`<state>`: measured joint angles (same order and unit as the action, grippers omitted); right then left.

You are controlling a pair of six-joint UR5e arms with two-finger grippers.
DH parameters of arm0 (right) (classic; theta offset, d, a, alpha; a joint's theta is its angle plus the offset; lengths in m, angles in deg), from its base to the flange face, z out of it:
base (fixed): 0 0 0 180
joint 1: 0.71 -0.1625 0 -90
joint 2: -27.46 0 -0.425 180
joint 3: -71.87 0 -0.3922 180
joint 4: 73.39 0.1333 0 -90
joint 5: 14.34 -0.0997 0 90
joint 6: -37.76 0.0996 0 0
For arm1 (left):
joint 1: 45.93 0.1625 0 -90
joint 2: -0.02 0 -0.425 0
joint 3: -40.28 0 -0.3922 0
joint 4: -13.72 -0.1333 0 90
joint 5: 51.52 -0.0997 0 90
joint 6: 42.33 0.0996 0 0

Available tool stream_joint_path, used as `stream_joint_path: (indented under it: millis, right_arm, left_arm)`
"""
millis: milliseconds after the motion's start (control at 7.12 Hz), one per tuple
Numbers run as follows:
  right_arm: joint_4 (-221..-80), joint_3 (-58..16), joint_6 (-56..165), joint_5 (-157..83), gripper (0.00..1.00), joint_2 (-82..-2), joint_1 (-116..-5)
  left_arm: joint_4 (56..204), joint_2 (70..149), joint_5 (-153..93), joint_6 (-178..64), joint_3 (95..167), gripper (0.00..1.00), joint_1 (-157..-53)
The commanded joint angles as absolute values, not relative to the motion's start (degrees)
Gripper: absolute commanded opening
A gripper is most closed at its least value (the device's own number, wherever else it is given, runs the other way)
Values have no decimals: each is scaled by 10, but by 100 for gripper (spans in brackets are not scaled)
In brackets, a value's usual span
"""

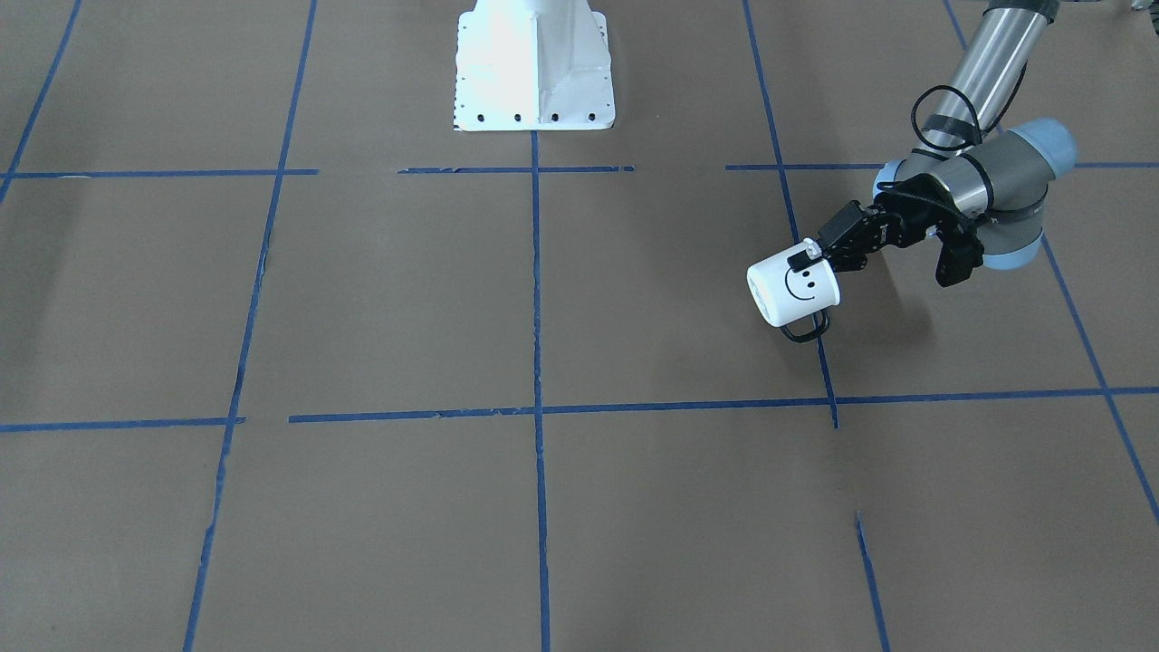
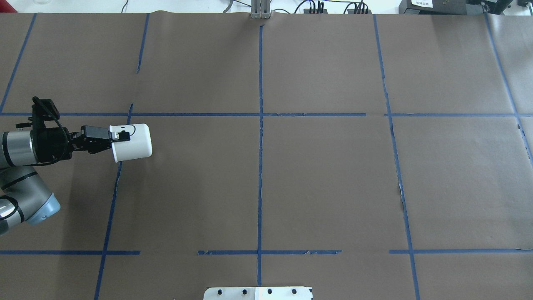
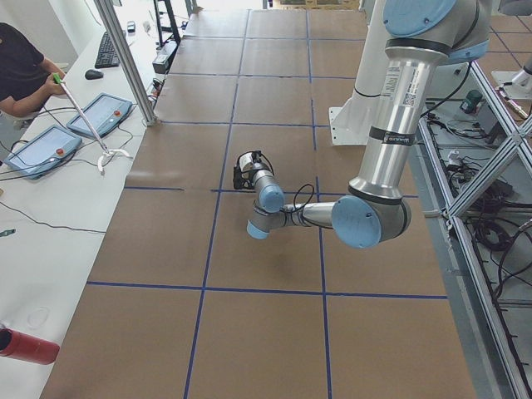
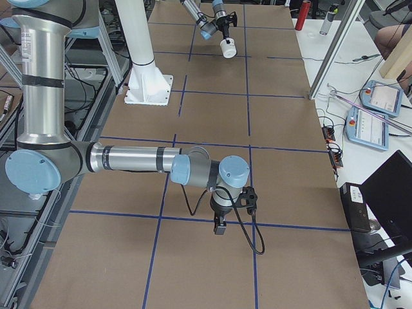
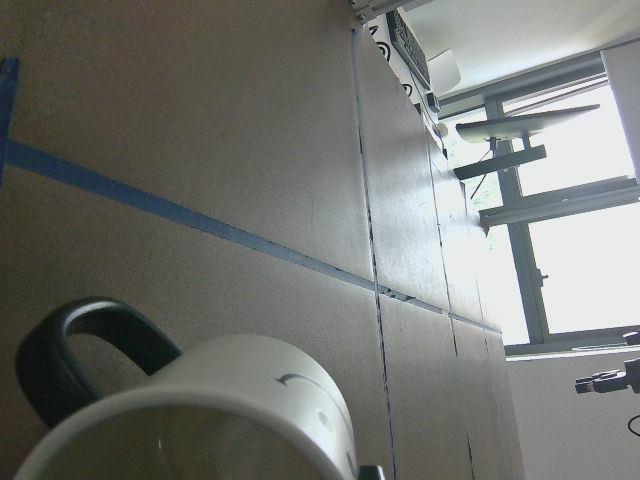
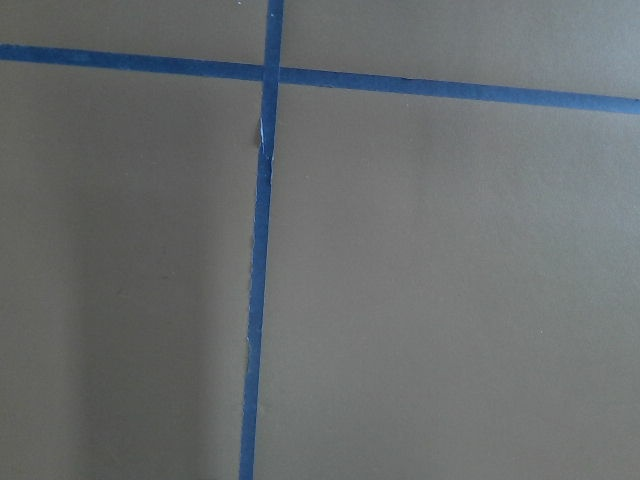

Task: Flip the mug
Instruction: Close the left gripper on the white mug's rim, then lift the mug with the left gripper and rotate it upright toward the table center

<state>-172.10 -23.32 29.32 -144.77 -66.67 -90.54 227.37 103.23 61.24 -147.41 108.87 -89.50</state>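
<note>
The white mug [image 1: 795,288] with a black smiley face and a black loop handle [image 1: 806,330] lies on its side in the air, base pointing away from the arm. My left gripper [image 1: 810,256] is shut on its rim, one finger over the outer wall. The mug also shows in the overhead view [image 2: 133,141], held by the left gripper [image 2: 118,135] at the table's left. The left wrist view shows the mug's rim, wall and handle [image 5: 230,400] close up. My right gripper [image 4: 219,226] hangs low over the table far from the mug; I cannot tell whether it is open or shut.
Brown paper with a blue tape grid [image 2: 260,166] covers the table. The white robot pedestal [image 1: 534,63] stands at the robot's edge. Side tables with teach pendants [image 4: 376,96] and a person [image 3: 21,71] are beyond the far edge.
</note>
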Motion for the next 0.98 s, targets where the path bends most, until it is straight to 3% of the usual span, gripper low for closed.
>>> stream_joint_path:
  millis: [0,421,842]
  right_arm:
    - [-1721,-233,293,-1448,100,-667,-905]
    - [-1721,-233,293,-1448,100,-667,-905]
    - [-1721,-233,293,-1448,100,-667,-905]
  left_arm:
    - [2158,1034,617,-1488,1157,0,-901]
    - [1845,1090,615,-1481,1275,0,-898]
    - [1459,1250,611,-1427,1297,0,-883]
